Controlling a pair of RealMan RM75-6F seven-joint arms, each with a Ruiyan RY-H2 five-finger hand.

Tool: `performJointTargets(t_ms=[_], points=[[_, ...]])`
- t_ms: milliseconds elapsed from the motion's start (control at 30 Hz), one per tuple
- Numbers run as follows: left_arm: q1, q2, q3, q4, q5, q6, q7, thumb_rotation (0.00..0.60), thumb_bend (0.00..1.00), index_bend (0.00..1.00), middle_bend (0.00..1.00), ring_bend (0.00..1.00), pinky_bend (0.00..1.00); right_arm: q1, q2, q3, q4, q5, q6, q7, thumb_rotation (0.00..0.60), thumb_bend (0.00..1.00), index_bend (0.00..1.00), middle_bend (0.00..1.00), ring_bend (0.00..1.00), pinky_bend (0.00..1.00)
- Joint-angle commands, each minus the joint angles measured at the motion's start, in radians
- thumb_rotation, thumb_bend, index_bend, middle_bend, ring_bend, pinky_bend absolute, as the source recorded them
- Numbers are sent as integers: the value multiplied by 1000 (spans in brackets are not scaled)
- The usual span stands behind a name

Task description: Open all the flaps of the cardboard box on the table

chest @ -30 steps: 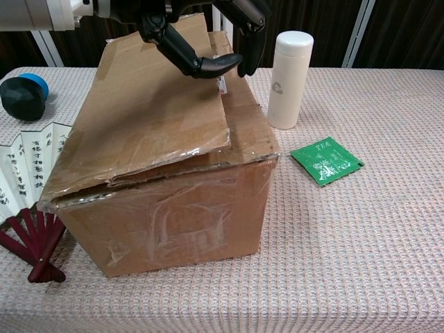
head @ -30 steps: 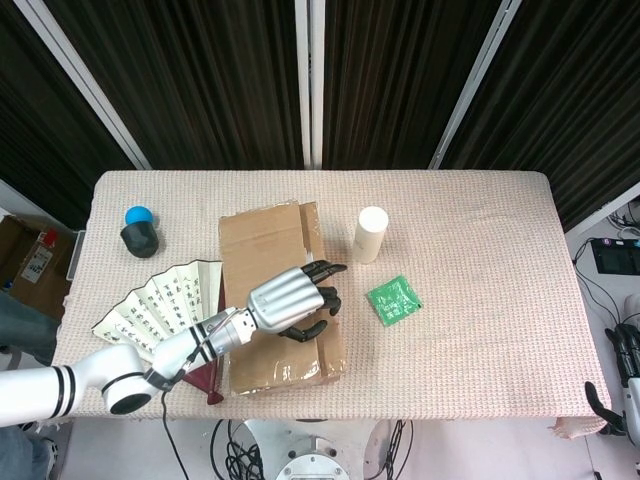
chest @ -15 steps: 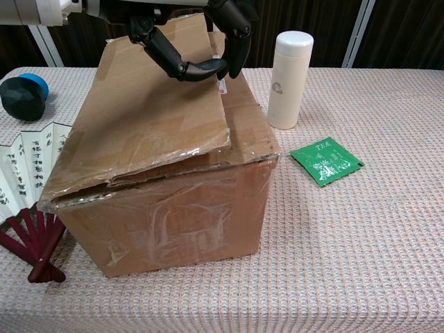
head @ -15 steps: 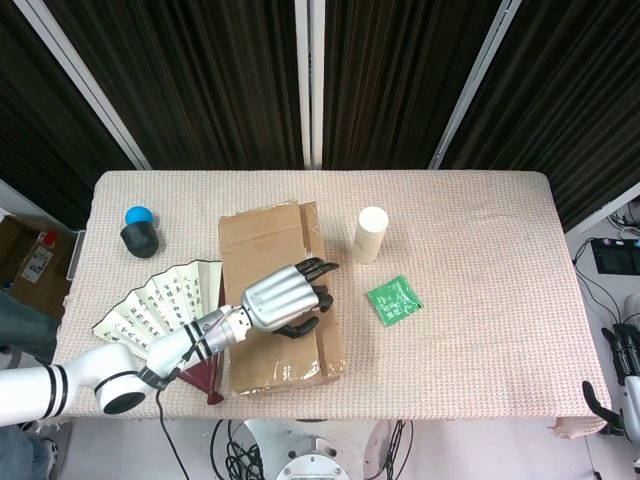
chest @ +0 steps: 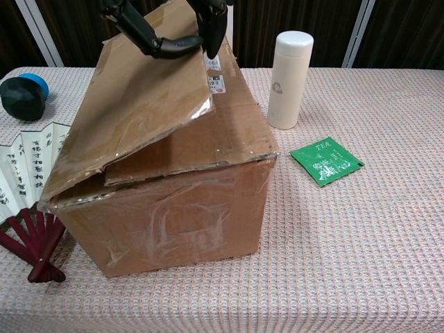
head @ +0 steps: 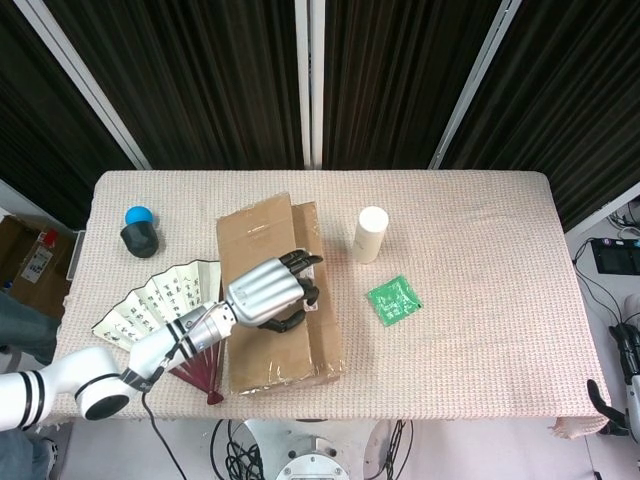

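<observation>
The cardboard box stands left of the table's middle. Its large left top flap is tilted up along its free edge, over the flap beneath, which lies flat. My left hand is above the box, and its fingers curl round the raised flap's free edge and grip it. The top of the chest view cuts off most of this hand. My right hand shows only as a sliver at the right frame edge, off the table, and its fingers cannot be read.
A white bottle stands just right of the box. A green tea packet lies nearer the front. An open paper fan and a black-and-blue object sit to the left.
My left hand has drawn back to the left and upward, and the left top flap has risen from nearly flat to a clear tilt. The box itself has stayed put.
</observation>
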Motion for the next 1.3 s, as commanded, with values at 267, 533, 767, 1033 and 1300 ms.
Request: performJointTargets(t_ms=[267, 533, 767, 1033, 1300], points=[[58, 124, -2, -77, -22, 38, -47, 404, 519, 440, 486, 94, 141, 9, 0, 6, -5, 6, -12, -10, 600, 276, 0, 0, 0, 0], [202, 185, 20, -99, 93, 231, -213, 358, 519, 439, 477, 94, 141, 21, -11, 10, -1, 20, -39, -25, 600, 276, 0, 0, 0, 0], [341, 199, 75, -45, 178, 399, -400, 330, 519, 439, 476, 94, 141, 21, -12, 9, -13, 21, -37, -45, 600, 276, 0, 0, 0, 0], [464, 201, 123, 68, 214, 533, -566, 292, 519, 436, 479, 94, 141, 23, -12, 2, -41, 8, -32, -87, 600, 276, 0, 0, 0, 0], [555, 242, 129, 133, 218, 648, -715, 255, 516, 429, 455, 94, 143, 34, -16, -1, -62, -4, -41, -118, 600, 274, 0, 0, 0, 0]])
